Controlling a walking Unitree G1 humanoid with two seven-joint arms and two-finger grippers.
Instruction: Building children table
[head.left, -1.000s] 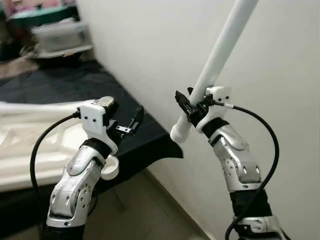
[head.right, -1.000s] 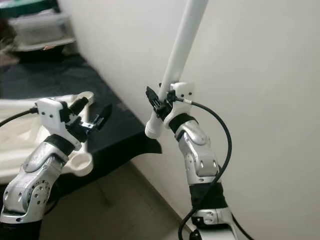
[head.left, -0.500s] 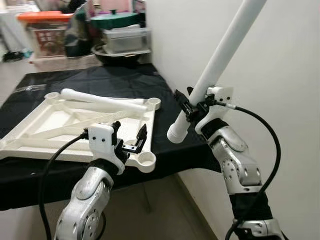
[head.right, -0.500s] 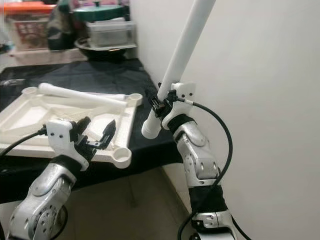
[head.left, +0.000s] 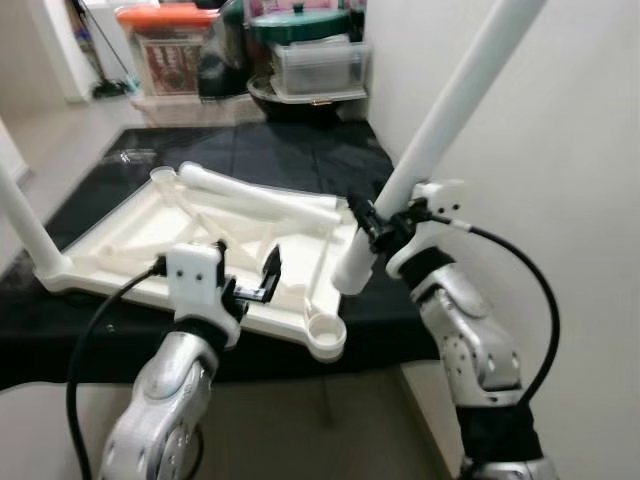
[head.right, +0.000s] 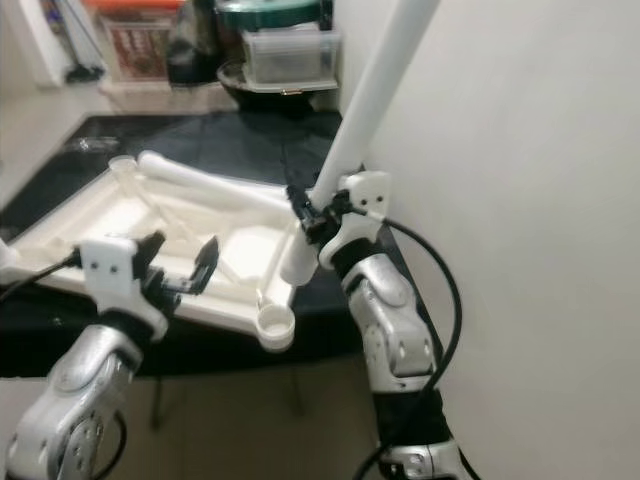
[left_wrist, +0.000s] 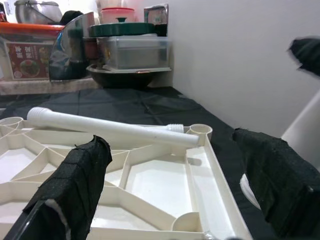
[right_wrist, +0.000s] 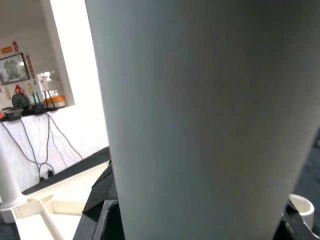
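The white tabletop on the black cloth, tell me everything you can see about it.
The tabletop is white, plastic-looking and lies upside down on the black cloth, its ribbed underside up. Round leg sockets sit at the corners; the near one is empty and overhangs the edge. One leg stands upright in the left corner. A loose leg lies across the far side. Neither gripper touches it.

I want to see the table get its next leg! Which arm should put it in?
Probably the right: its gripper already holds a white leg, just above the tabletop's empty corner socket. The left gripper is open.
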